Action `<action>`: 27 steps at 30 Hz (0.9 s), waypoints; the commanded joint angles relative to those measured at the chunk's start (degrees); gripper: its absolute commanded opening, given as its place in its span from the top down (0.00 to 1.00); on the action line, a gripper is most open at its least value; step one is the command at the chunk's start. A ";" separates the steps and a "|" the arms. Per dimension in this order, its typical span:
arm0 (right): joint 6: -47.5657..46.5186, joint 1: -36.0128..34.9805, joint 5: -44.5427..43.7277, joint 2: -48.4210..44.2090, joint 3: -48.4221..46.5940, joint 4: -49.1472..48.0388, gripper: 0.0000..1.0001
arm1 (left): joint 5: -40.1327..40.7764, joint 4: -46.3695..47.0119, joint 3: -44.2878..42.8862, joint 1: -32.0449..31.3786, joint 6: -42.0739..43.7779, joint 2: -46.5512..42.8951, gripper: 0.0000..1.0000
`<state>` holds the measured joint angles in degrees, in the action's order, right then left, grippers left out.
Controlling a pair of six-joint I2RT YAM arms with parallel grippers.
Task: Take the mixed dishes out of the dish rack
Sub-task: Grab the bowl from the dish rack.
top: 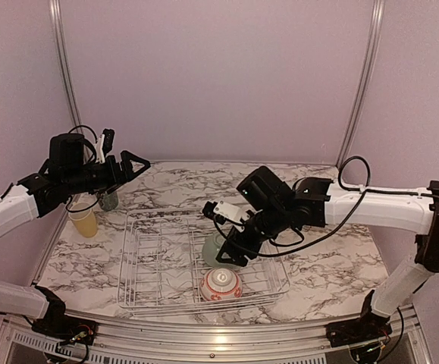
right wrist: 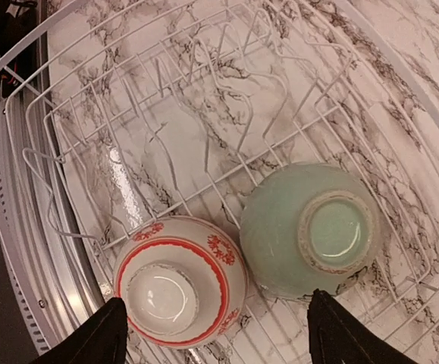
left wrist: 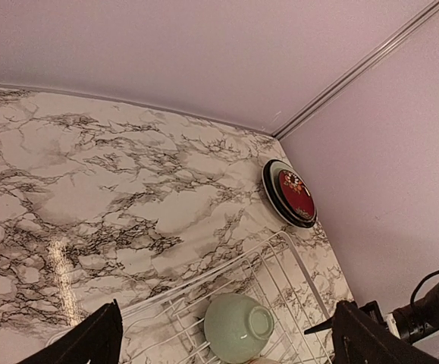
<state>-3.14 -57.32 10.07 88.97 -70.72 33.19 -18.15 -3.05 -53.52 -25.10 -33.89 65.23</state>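
Note:
The wire dish rack (top: 158,303) sits mid-table. Two bowls lie upside down in its near right part: a pale green bowl (top: 216,249) and a red-striped white bowl (top: 221,284). My right gripper (top: 233,254) is open just above them. In the right wrist view its fingertips (right wrist: 101,337) straddle the striped bowl (right wrist: 180,280) and the green bowl (right wrist: 314,231). My left gripper (top: 132,165) is open and empty, high over the table's back left. Its view shows the green bowl (left wrist: 238,326), the rack (left wrist: 280,250) and a stack of plates topped by a dark red floral plate (left wrist: 293,193).
A yellow cup (top: 83,220) and a patterned tall cup (top: 109,199) stand on the marble table left of the rack, under the left arm. The plate stack sits at the back right near the wall. Metal rails run along the near edge (top: 204,337).

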 commanded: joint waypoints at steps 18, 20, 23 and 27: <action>-5.42 -8.59 0.04 9.00 -6.31 10.87 0.24 | -0.60 0.63 -1.24 -0.39 0.40 0.57 0.01; -5.64 -8.92 -0.51 9.84 -6.36 10.67 0.25 | -0.41 0.43 -1.25 -0.39 0.51 0.43 0.01; -5.74 -9.19 -2.48 10.87 -6.70 10.83 0.28 | -0.40 0.28 -1.24 -0.39 0.56 0.42 0.01; -5.74 -9.21 -4.64 11.60 -6.74 10.51 0.29 | -0.31 0.09 -1.24 -0.41 0.66 0.36 0.01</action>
<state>-8.25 -66.02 8.58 99.72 -75.18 43.38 -18.13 -3.03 -53.52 -25.23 -33.87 65.36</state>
